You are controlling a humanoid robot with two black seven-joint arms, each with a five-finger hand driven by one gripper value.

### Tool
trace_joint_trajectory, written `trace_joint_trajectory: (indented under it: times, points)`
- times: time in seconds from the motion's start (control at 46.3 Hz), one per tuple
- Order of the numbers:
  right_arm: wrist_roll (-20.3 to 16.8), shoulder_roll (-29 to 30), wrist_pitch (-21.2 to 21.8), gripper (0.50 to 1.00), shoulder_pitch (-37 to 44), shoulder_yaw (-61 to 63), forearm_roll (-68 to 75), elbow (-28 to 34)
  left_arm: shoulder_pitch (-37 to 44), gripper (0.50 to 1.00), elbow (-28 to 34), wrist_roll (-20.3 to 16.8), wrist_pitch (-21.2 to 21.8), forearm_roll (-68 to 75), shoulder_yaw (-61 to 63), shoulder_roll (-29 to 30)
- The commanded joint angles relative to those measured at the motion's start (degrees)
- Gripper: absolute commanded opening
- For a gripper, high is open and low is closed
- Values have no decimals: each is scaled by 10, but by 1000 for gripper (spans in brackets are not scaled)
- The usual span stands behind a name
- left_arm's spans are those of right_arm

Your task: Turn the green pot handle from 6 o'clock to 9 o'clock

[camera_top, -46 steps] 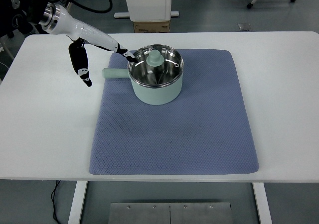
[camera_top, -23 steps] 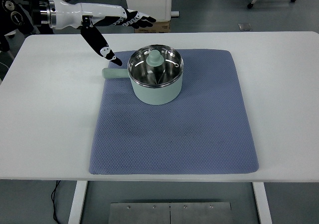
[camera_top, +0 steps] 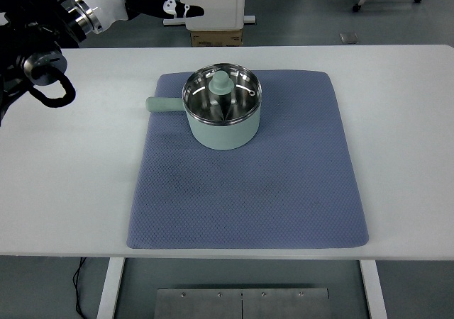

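Observation:
A pale green pot (camera_top: pixel 223 115) with a glass lid and green knob stands on the upper left part of a blue mat (camera_top: pixel 284 184). Its short handle (camera_top: pixel 164 104) points left, toward 9 o'clock. My left hand (camera_top: pixel 177 7) is raised at the top left of the top view, well above and behind the pot, touching nothing. Only part of the hand shows, with fingers (camera_top: pixel 190 10) stretched out and holding nothing. The right arm is out of sight.
The mat lies on a white table (camera_top: pixel 64 184). Black robot cabling and joints (camera_top: pixel 35 57) hang over the table's far left corner. A cardboard box (camera_top: pixel 216 37) and a white post base stand on the floor behind the table.
My left hand has lifted away from the pot's handle, swinging up and back toward the top left. The pot and handle have stayed in place.

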Motion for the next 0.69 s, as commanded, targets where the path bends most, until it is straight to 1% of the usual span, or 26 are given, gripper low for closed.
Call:
trace_joint_trajectory:
  times: [0.0,0.065,0.108,0.259,0.388,0.626,0.669]
  points:
    - [0,0,0,1000,0,-1,0,0,19,1000,3,0,21,-78,-23,-12]
    - [0,0,0,1000,0,-1,0,0,39,1000,15,0,55,-88,-43,-25]
    - [0,0,0,1000,0,-1,0,0,54,1000,29,0,67,-90,-57,-37]
    - [0,0,0,1000,0,1,0,0,102,1000,77,0,72,-91,-122,-66]
    - [0,0,0,1000,0,-1,0,0,124,1000,106,0,75,-95,-160,-95]
    - [0,0,0,1000,0,1,0,0,162,1000,139,0,74,-127,-211,-122]
    - [0,0,0,1000,0,-1,0,0,169,1000,142,5,74,-128,-218,-126]
